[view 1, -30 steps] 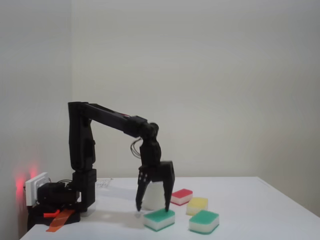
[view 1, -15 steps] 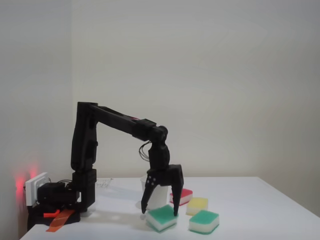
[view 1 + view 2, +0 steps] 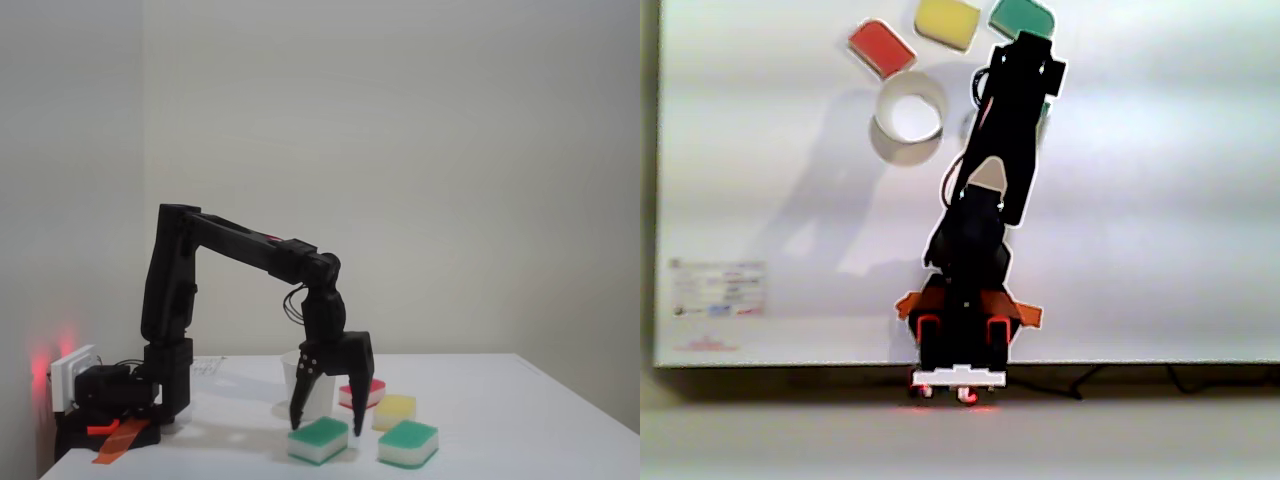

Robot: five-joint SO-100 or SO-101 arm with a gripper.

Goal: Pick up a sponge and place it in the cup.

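**Open gripper straddles the near green sponge**

Your gripper (image 3: 326, 432) hangs fingers-down with its jaws spread wide, one fingertip (image 3: 294, 426) at the left end and the other at the right end of the green sponge (image 3: 318, 441) in the fixed view. The tips sit down around the sponge's top edge; you cannot tell from this angle whether they touch it. The sponge lies flat on the white table (image 3: 520, 420), green layer up over its white base.

Behind the gripper in the fixed view you see the white paper cup (image 3: 300, 380), upright, partly covered by the fingers. In the other view the cup (image 3: 906, 120) shows its open mouth from above, and it stands just left of the black arm (image 3: 1002, 150).

A second green sponge (image 3: 408, 443) lies to the right of the first in the fixed view, apart from it. The pale yellow sponge (image 3: 395, 410) sits just behind that one, and the red-topped sponge (image 3: 372, 390) lies farther back, near the cup. From above, the red one (image 3: 881, 47), the yellow one (image 3: 948, 22) and a green one (image 3: 1022, 17) form a row along the far edge, beyond the cup.
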